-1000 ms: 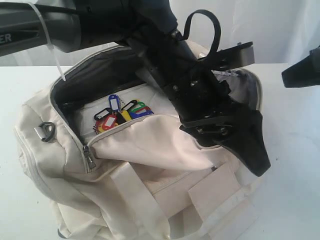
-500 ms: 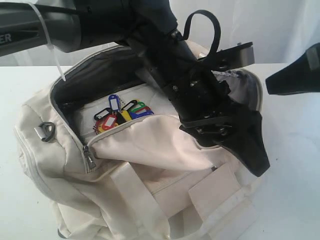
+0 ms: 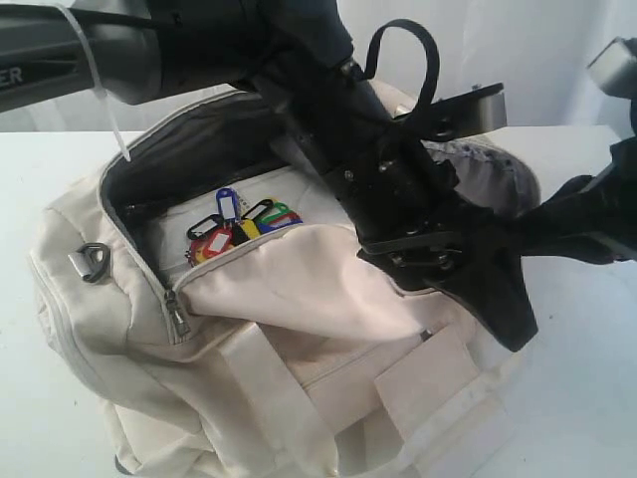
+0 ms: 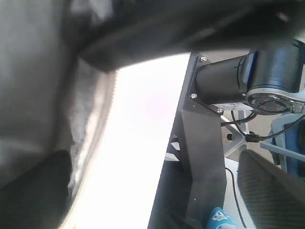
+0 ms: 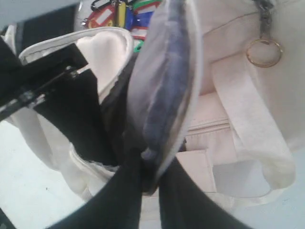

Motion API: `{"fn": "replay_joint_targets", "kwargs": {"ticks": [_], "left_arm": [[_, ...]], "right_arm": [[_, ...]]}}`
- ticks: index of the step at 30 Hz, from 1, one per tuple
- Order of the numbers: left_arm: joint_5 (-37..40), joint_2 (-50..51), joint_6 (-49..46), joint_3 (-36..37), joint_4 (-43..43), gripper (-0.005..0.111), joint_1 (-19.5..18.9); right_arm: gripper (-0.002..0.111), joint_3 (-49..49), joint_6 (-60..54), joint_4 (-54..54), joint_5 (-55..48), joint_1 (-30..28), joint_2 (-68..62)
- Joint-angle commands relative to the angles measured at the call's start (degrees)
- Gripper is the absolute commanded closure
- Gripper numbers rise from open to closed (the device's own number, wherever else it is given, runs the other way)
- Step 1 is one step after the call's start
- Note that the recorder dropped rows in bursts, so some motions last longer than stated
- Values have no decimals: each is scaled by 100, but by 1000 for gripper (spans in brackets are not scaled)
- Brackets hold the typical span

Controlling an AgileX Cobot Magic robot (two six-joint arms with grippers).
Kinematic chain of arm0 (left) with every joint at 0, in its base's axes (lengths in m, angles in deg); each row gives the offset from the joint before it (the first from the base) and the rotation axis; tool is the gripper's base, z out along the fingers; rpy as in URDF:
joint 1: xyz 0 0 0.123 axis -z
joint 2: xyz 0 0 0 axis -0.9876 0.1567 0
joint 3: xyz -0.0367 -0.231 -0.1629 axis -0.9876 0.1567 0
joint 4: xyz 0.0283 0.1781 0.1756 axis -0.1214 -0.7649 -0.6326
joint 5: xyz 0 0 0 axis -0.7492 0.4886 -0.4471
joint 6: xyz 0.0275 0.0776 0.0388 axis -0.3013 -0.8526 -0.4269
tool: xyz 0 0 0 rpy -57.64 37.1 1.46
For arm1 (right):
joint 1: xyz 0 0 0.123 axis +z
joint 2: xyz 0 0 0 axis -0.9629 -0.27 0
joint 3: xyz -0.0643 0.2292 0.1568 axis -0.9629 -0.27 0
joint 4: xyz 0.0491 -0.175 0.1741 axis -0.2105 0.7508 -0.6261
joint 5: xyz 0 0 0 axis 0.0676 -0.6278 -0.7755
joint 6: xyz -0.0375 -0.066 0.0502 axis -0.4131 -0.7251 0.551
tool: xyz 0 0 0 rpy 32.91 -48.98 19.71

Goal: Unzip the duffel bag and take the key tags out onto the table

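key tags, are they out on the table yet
No, the key tags lie inside the open duffel bag, not on the table.

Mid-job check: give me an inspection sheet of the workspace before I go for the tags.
Surface: white table, the bag resting on it.
Job's things: duffel bag unzipped, mouth open; key tags lying inside it.
Clutter: nothing seen.
End effectors: left end effector open, at the bag's right end; right end effector shut on the bag's rim.
Cables: black cable loop above the left arm.
Surroundings: white backdrop.
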Motion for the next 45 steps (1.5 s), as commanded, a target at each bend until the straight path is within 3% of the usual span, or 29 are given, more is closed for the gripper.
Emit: {"fn": "replay_joint_targets", "kwargs": {"ticks": [1,7,12,15,26,30,35,41,45], "left_arm": [[536,-86,-20,20,4,14,23],[536,-669,266,20,-1472,14,23],[536,-1132,266,20,-2413,14,23],[536,-1193,266,20,-3818,14,23],[214,-128,990,20,-5594,14,23],[286,189,1018,20,-5547,18,23],[308,402,1018,30,-5413,47,23],[536,390,975,39,-5112,102,23],[536,344,946,39,-5073,106,34]], "right_arm": [[108,-245,-61,67,465,37,4],[108,-655,109,76,856,37,4],[108,-655,773,780,953,37,4],[108,-655,1005,1097,853,37,4],[108,-655,1005,1097,768,37,4],[108,-655,1005,1073,788,37,4],[108,-655,1005,1061,813,37,4],[108,-655,1005,1061,862,37,4],[108,-655,1005,1061,862,37,4]]}}
